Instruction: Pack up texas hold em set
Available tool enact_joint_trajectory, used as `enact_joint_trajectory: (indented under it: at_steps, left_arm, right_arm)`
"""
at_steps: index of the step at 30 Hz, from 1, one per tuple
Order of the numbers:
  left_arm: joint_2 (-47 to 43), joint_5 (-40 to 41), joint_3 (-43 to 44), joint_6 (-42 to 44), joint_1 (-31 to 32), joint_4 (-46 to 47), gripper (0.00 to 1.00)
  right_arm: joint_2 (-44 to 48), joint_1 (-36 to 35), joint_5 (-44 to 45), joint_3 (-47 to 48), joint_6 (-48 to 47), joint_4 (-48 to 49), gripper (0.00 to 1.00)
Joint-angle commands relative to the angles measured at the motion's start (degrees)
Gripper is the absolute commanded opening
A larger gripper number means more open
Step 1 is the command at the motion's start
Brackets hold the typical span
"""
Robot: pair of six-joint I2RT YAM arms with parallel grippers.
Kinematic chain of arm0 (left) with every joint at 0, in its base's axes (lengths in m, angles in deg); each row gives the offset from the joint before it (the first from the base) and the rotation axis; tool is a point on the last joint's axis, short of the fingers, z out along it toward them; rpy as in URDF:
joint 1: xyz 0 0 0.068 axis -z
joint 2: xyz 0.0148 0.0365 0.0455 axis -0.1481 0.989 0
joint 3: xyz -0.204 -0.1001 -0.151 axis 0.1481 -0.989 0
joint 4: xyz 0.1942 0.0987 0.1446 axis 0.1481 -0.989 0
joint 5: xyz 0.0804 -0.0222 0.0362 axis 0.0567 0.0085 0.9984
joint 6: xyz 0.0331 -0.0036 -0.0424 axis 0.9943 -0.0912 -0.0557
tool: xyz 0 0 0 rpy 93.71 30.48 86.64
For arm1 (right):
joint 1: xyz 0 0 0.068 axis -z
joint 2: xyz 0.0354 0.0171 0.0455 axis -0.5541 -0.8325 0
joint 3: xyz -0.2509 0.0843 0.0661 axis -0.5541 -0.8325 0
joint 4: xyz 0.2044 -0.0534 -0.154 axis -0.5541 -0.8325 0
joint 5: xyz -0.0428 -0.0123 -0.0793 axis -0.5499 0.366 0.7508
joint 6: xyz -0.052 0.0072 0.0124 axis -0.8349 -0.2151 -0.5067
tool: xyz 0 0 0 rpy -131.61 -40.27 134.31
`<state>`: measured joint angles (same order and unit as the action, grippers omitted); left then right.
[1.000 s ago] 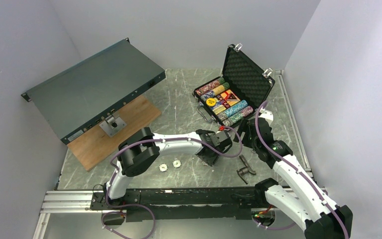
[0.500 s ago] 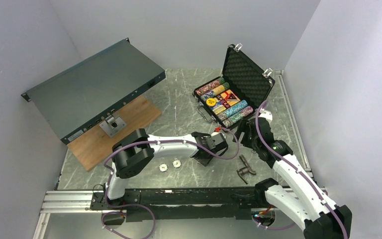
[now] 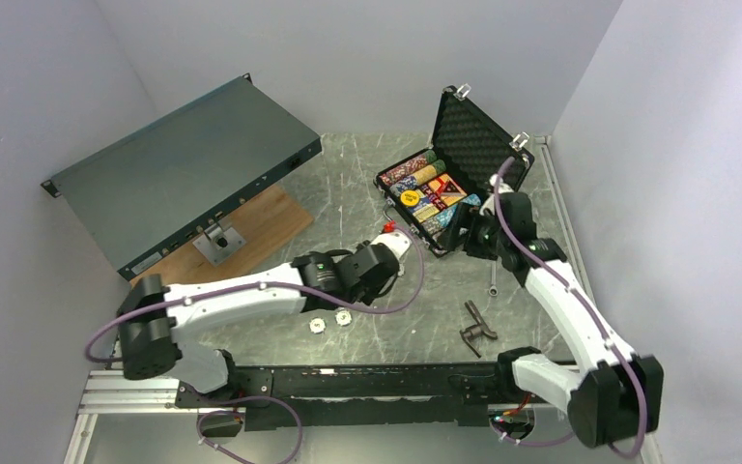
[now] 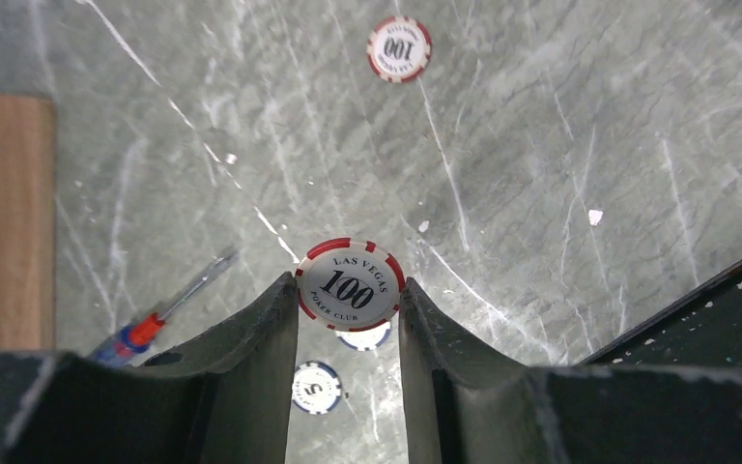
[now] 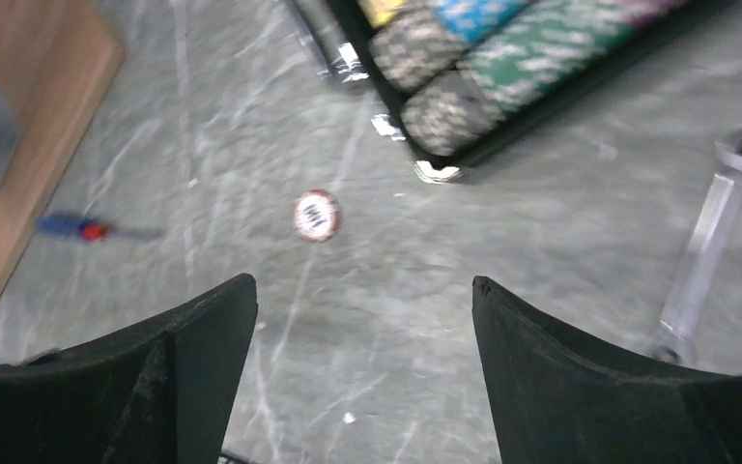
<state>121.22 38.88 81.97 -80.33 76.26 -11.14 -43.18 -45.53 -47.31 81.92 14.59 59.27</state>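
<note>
- The left gripper (image 4: 348,302) was clenched on a round red-and-white poker chip marked 100 (image 4: 350,285). It gripped the chip across its rim and held it clear of the grey marbled desk (image 4: 560,174).
- At 6 o'clock below the held chip, two small blue-and-white chips (image 4: 317,387) lay on the desk, one half hidden behind it.
- A second red-and-white 100 chip (image 4: 398,48) lay flat at 12 o'clock, well apart.
- A red-and-blue handled screwdriver (image 4: 150,329) lay at 8 o'clock, near the left finger.
- The right gripper (image 5: 362,290) was released, its jaws wide and empty, hovering over bare desk. From there the loose 100 chip sat at 11 o'clock and a silver wrench (image 5: 715,227) at 3 o'clock.
- In the overhead view, the black briefcase with its foam-lined lid (image 3: 478,145) stood open at 1 o'clock from the left gripper. Rows of multicoloured chips (image 3: 435,198) filled most of its tray.
- The step in hand looked like carrying a loose chip to the case.
- The next move called for bringing the two grippers together to pass the chip over. The left gripper would then let go once the right gripper had closed on the chip.
- The other loose chips and the lid remained to be dealt with.
</note>
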Motion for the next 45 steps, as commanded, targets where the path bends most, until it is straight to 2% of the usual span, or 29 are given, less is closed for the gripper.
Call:
enact_joint_trajectory:
  at_steps: [1,5,6,8,15,17,29,38,45]
  left_arm:
    - [-7.4,3.9,-3.7,7.9,0.2,5.4,0.22]
    - [-14.1,1.5,-8.3,13.2,0.2,10.4,0.22]
    - [-15.6,0.9,-9.3,14.1,0.2,11.3,0.22]
    - [-17.9,0.1,-10.6,14.9,0.2,12.5,0.22]
    - [-19.6,-0.2,-11.6,15.7,0.1,13.8,0.18]
    - [-18.8,0.0,-11.1,15.8,0.2,13.3,0.18]
    - [-15.7,-0.5,-8.8,15.6,0.2,12.5,0.17]
    - [-14.3,-0.6,-7.7,15.5,0.1,12.6,0.17]
    - [-13.6,-0.5,-7.4,15.6,0.1,12.5,0.17]
  right_arm:
    - [-7.1,-1.1,-20.6,4.3,-5.8,7.5,0.84]
    - [-11.6,-5.8,-28.8,6.8,-5.1,14.2,0.85]
    - [-12.9,-7.4,-30.4,7.5,-4.3,15.4,0.83]
    - [-15.4,-11.2,-32.8,8.6,-1.8,18.4,0.72]
    - [-18.4,-18.8,-33.0,9.3,8.8,26.1,0.61]
    - [-18.8,-19.8,-32.1,9.6,10.1,26.0,0.58]
    - [-19.2,-24.0,-29.5,5.7,10.8,26.4,0.57]
    - [-19.9,-25.6,-29.2,3.4,12.0,27.7,0.5]
    - [-20.1,-26.9,-29.8,1.4,13.5,30.9,0.39]
